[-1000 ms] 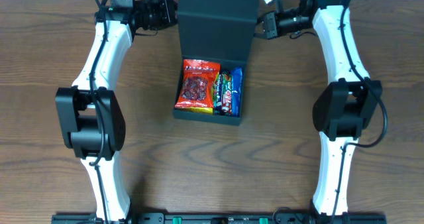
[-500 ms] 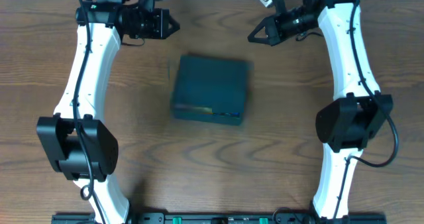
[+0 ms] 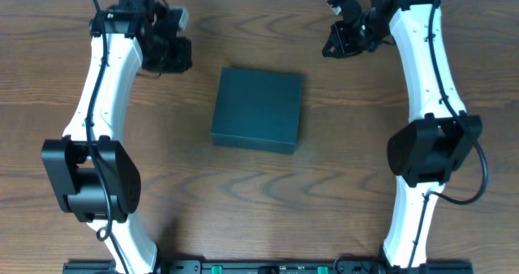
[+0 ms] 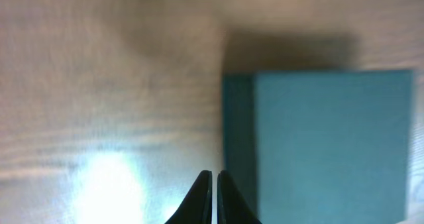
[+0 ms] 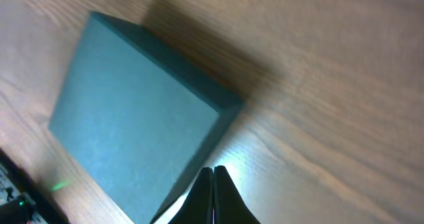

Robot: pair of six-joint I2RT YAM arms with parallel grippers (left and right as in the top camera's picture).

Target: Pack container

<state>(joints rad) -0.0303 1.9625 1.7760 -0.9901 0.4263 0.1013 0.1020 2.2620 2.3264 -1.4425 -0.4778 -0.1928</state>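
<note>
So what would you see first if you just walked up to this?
The dark teal container lies shut in the middle of the brown wooden table. Two white arms bend around it, one on each side. The left gripper and the right gripper are pinched shut near its far corners, holding nothing and not touching it.

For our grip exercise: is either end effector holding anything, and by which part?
Nothing is held: the left end effector and right end effector are shut empty, apart from the closed container.

one container (image 3: 258,110), one left gripper (image 4: 214,177), one right gripper (image 5: 213,172)
</note>
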